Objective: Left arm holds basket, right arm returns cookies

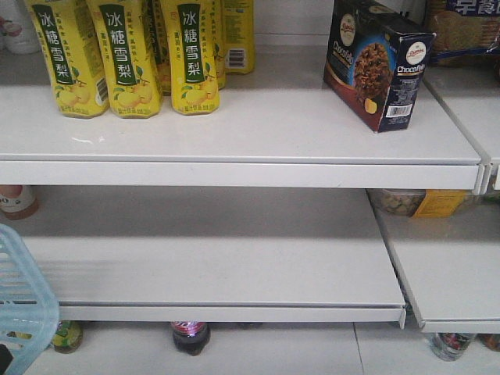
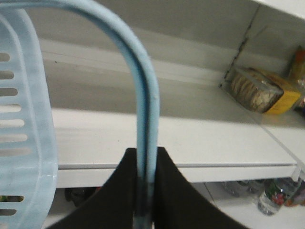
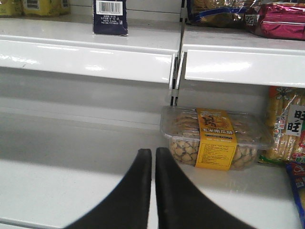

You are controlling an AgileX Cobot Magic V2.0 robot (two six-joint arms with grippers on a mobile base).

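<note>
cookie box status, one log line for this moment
dark navy cookie box: upright on top shelf | right gripper: shut, empty | left gripper: shut on light blue basket handle

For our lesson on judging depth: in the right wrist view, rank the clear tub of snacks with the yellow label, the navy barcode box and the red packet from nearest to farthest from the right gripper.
1. Clear tub, lower shelf, just right of the right gripper.
2. Navy barcode box, upper shelf, up and left.
3. Red packet, upper shelf, far right.

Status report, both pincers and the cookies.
Left pincer shut on basket handle. Right pincer shut, empty. Cookie box upright on top shelf. Nothing in the way.
</note>
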